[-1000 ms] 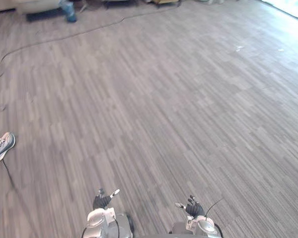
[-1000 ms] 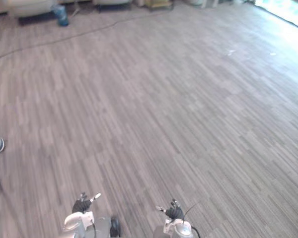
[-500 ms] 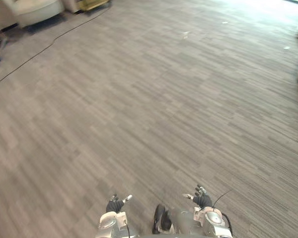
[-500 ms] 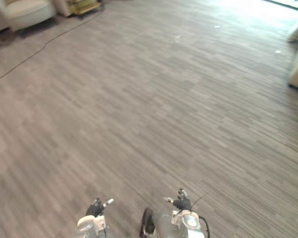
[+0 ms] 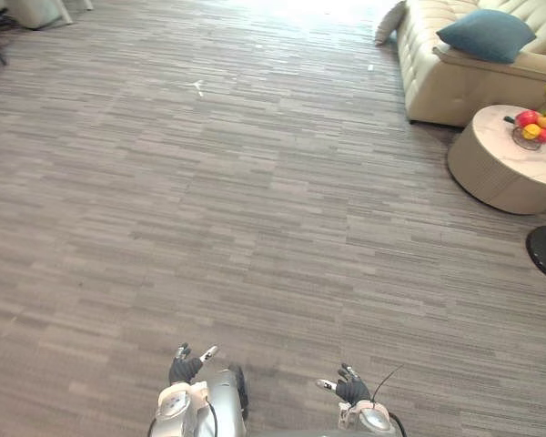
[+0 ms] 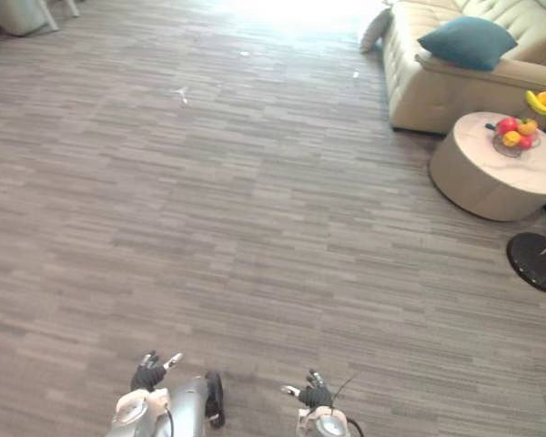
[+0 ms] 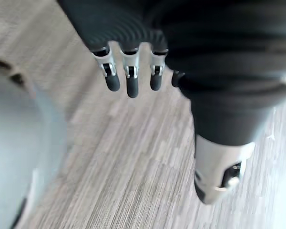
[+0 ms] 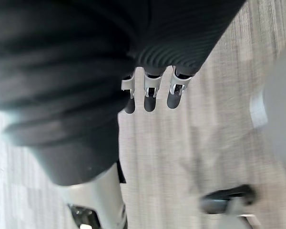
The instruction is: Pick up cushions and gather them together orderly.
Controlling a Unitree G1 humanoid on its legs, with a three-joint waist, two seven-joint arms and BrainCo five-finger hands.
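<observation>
Cushion gathering is not yet starting.
Left robot hand (image 5: 185,369) and right robot hand (image 5: 352,390) are hanging spread, empty; teal cushion (image 5: 487,35) is lying on sofa (image 5: 446,86).

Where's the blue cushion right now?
The blue cushion lies on the beige sofa at the upper right of the left eye view, ahead on the robot's right, just beyond the round table with the fruit bowl.

Left hand (image 7: 128,38), fingers (image 7: 131,82) seemingly relaxed, empty, above grey plank floor (image 7: 128,181)
</observation>
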